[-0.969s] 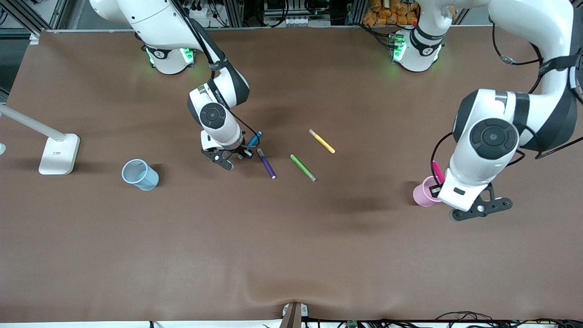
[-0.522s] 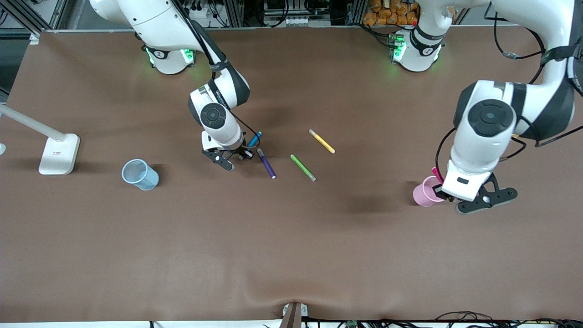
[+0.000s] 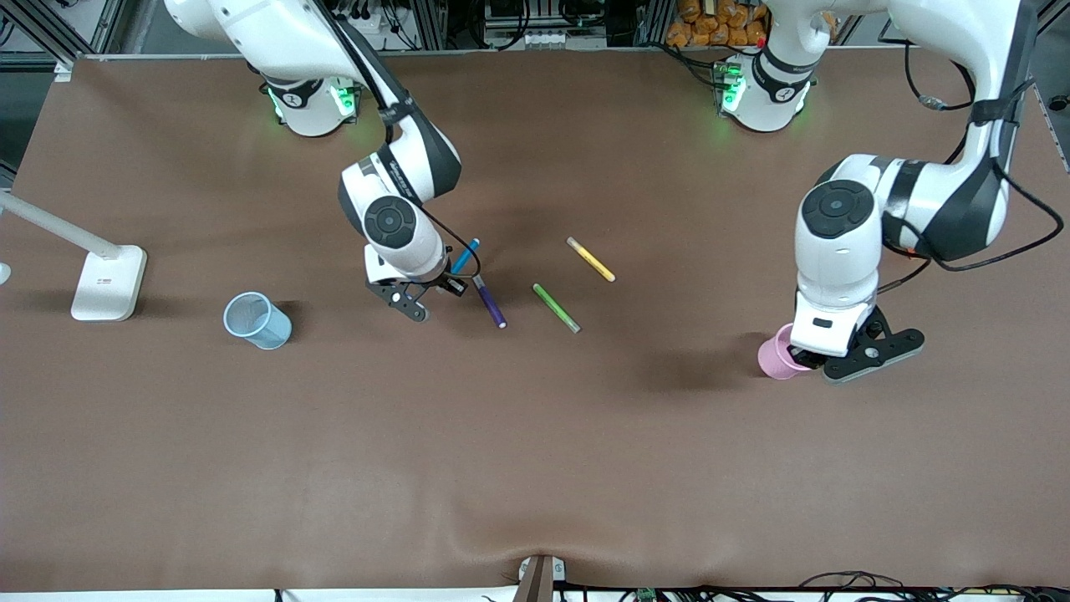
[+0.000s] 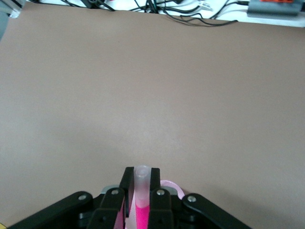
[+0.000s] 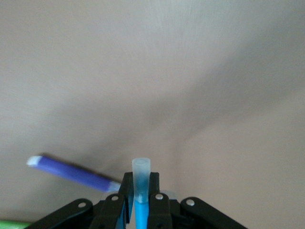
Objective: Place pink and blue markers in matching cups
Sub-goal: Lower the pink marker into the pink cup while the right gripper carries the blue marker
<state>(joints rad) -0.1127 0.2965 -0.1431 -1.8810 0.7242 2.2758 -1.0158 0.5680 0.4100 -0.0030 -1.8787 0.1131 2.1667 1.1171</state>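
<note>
Left gripper (image 4: pixel 141 198) pinches pink marker (image 4: pixel 141 191) over pink cup (image 3: pixel 777 354), frame right. Right gripper (image 5: pixel 139 195) clamps blue marker (image 3: pixel 466 254), centre-left. Blue cup (image 3: pixel 256 320) stands at mid-left. I judge: drop pink next, then carry blue there.
</note>
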